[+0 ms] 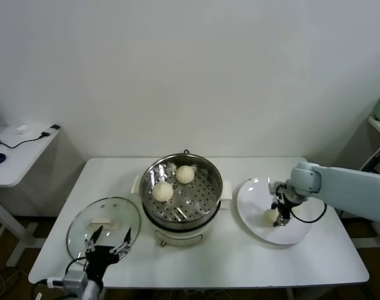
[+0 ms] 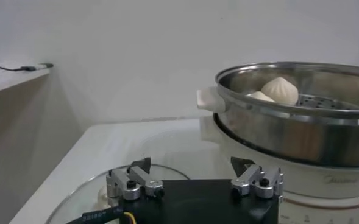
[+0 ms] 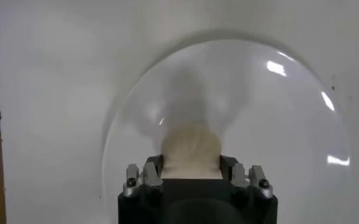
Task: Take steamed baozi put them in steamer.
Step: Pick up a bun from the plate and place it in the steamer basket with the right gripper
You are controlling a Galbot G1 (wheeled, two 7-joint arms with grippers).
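Baozi [image 1: 270,216] on the white plate [image 1: 302,234] sits between the right gripper's [image 1: 279,218] fingers, seemingly clamped though contact is hidden, so it should be released gently onto the plate beside the steamer [image 1: 182,187] holding two buns, while the left gripper [image 1: 107,245] idles spread over the glass lid [image 1: 77,228].

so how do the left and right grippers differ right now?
The left gripper hangs open and empty over the glass lid; the right gripper is down on the plate, fingers around a baozi. The left is near the table's front edge, the right beside the steamer. Only the right points downward.
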